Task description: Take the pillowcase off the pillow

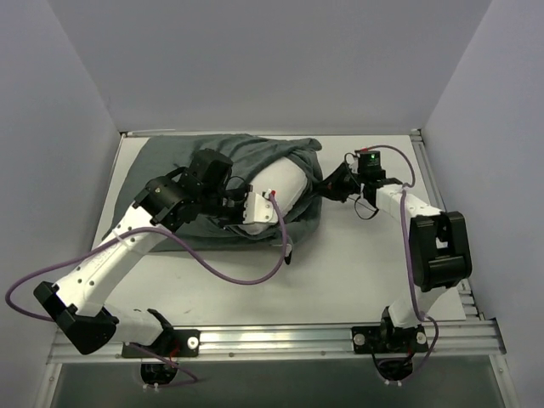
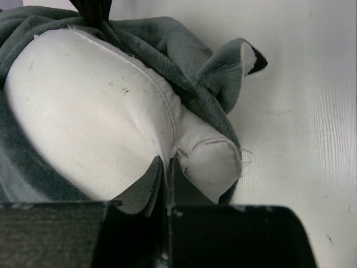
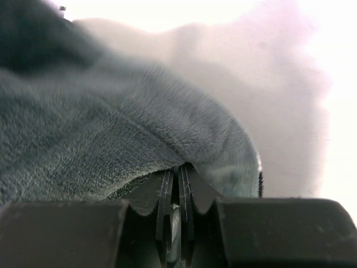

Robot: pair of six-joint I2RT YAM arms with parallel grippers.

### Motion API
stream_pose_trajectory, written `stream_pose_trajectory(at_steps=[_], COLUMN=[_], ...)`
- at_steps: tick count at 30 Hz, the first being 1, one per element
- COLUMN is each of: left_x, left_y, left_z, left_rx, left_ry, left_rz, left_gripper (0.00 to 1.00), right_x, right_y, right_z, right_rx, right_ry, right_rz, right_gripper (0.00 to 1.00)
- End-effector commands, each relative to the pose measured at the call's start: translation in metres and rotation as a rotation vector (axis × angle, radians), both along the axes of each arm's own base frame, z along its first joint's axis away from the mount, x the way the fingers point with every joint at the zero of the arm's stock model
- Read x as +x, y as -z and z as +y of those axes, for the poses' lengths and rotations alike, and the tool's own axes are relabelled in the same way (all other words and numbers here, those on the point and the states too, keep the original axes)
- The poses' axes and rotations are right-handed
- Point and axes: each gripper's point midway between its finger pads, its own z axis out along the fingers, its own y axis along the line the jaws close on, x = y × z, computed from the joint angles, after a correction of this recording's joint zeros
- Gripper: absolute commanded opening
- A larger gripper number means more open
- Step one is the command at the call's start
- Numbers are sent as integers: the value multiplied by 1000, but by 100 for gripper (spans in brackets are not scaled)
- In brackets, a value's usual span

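1. On the pale bench (image 1: 365, 255) we find the plump, white, rectangular fabric pillow (image 1: 291, 183) lying half bared, one rounded end poking out of its cover.
2. The soft, plush pillowcase (image 1: 255, 149) has its dark grey-green face turned outward. It covers the rest of the pillow and bunches in a thick roll around the pillow's bare end. In the left wrist view, one small corner of the cover stands up just beside the pillow and shows a black-and-white tip.
3. The left tool (image 2: 166, 162) is closed. Its two dark fingers (image 2: 145, 187) are pinched together on the pillow's white skin, right at the stitched seam next to the pillow's rounded corner.
4. The right tool (image 3: 177, 170) is closed too, clamped on a fold of grey-green pillowcase. From above we see it at the cover's rim beside the pillow's bare end, on the side of the pillow opposite the left tool.
5. A thin purple cable (image 1: 229, 276) loops from the left arm and passes just in front of the pillow's bare end, with part of it hanging over the bunched cover there.
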Motion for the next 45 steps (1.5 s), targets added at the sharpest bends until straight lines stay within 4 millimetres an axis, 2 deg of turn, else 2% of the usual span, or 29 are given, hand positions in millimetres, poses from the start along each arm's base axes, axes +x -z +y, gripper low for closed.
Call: stream_pose_trajectory(at_steps=[1, 2, 3, 4, 5, 6, 8, 9, 10, 12, 13, 15, 17, 21, 22, 25, 26, 29, 33, 36, 37, 40, 42, 43, 45], left_x=[-97, -96, -89, -76, -54, -32, -15, -15, -13, -9, -7, -8, -10, -5, -2, -2, -1, -1, -1, 2, 3, 3, 4, 5, 4], left_y=[13, 14, 15, 16, 18, 17, 17, 16, 11, 7, -4, -11, -20, -16, -14, -10, -9, -9, -6, -5, -6, -8, -10, -10, -10], left_z=[66, 69, 69, 67, 73, 63, 51, 46, 42, 36, 34, 31, 29, 32, 34, 34, 34, 36, 36, 36, 35, 39, 42, 44, 46], left_rx=[121, 122, 103, 83, 84, 21, -13, -28, -40, -52, -78, -101, -126, -117, -108, -101, -100, -99, -96, -98, -97, -96, -96, -94, -93], left_ry=[108, 92, 46, -11, -114, -202, -243, -260, -257, -277, -280, -284, -274, -307, -322, -326, -327, -333, -336, -351, -353, -365, -372, -379, -383], left_rz=[316, 320, 306, 277, 222, 190, 175, 199, 196, 212, 198, 211, 216, 208, 198, 201, 200, 197, 198, 195, 191, 185, 175, 169, 166], left_gripper=[2, 2, 2, 2, 2, 2, 2, 2, 2, 2, 2, 2, 2, 2, 2, 2, 2, 2, 2, 2, 2, 2, 2, 2, 2], right_x=[51, 46, 43, 37, 32, 25, 12, 3, -3, -12, -18, -21, -21, -24, -29, -40, -54, -75, -93, -97, -98, -94, -94, -90, -92], right_y=[41, 55, 60, 61, 57, 40, 19, 13, -12, -26, -41, -56, -75, -99, -102, -90, -81, -63, -32, -22, -12, 1, 4, 5, 18], right_z=[-137, -151, -154, -147, -127, -114, -80, -77, -76, -81, -85, -84, -71, -35, -18, 11, 35, 67, 84, 96, 93, 73, 64, 53, 39], right_rx=[-256, -278, -301, -339, -355, -410, -463, -474, -474, -490, -509, -505, -450, -314, -277, -278, -267, -230, -221, -204, -227, -282, -281, -282, -288], right_ry=[390, 398, 376, 264, 169, 61, -60, -80, -72, -58, -42, -31, -55, -132, -155, -169, -227, -277, -310, -322, -320, -262, -246, -219, -200], right_rz=[3, 47, 57, 28, -4, -70, -158, -182, -248, -268, -292, -327, -398, -469, -466, -418, -404, -356, -288, -276, -241, -209, -200, -192, -156], right_gripper=[0, 0, 0, 0, 0, 4, 31, 43, 52, 56, 58, 60, 61, 61, 62, 67, 68, 68, 66, 56, 40, 25, 25, 27, 27])
